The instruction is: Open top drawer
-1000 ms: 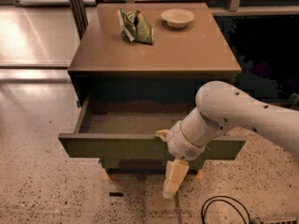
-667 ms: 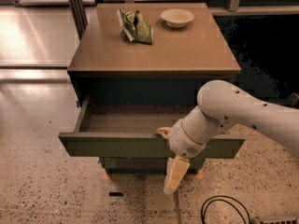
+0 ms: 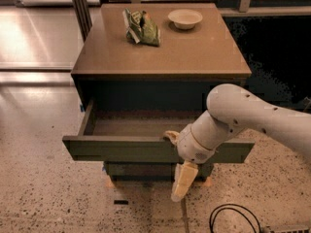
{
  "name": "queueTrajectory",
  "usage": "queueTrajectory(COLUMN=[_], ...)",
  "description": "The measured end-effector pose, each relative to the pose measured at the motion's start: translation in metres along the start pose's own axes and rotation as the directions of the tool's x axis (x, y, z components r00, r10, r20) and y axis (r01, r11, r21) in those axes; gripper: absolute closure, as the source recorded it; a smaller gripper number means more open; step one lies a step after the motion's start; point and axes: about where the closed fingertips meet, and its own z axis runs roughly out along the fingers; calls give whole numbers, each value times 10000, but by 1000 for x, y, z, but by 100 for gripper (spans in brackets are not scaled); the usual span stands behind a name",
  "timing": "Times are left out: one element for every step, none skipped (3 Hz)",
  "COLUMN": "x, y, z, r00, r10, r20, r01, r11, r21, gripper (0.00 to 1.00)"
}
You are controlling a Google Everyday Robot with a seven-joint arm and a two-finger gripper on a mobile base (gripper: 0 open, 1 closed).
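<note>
The top drawer (image 3: 121,149) of the brown cabinet stands pulled out, its dark olive-green front facing me and its shallow grey-brown inside (image 3: 136,126) showing. My white arm reaches in from the right. My gripper (image 3: 176,164) is at the drawer front right of centre. One pale finger (image 3: 171,136) hooks over the front's top edge and the other finger (image 3: 182,182) hangs down in front of it, so the front sits between them.
On the cabinet top (image 3: 194,52) lie a green snack bag (image 3: 142,27) and a pale bowl (image 3: 185,18). A lower drawer front (image 3: 141,170) shows beneath. A black cable (image 3: 233,220) lies on the speckled floor at the lower right. A dark post (image 3: 80,6) stands at the back left.
The drawer and the arm have stayed about where they were; at most a slight shift of the wrist to the right.
</note>
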Motion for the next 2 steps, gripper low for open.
queueTrajectory(x=[-2,-10], y=[0,-11], z=[-1,-15], r00=[10000,9994], r10=[0,-302], r20=[0,-142], r01=[0,308], r11=[10000,9988], r21=[0,392], gripper=[0,0])
